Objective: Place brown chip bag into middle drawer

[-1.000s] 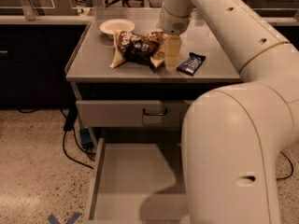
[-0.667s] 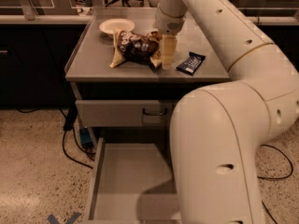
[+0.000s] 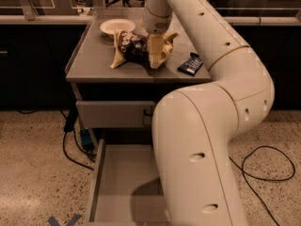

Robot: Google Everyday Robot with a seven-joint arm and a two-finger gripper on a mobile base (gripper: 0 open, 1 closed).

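my end effector sits on the bag on the table; i can't tell its grip. my arm hides much of the drawer.

Warm overhead light, as I saw it, fell brightest on the arm and the tabletop, where the gripper sat over the brown chip bag. The arm's soft shadow darkened the floor of the middle drawer; the surroundings were dim.
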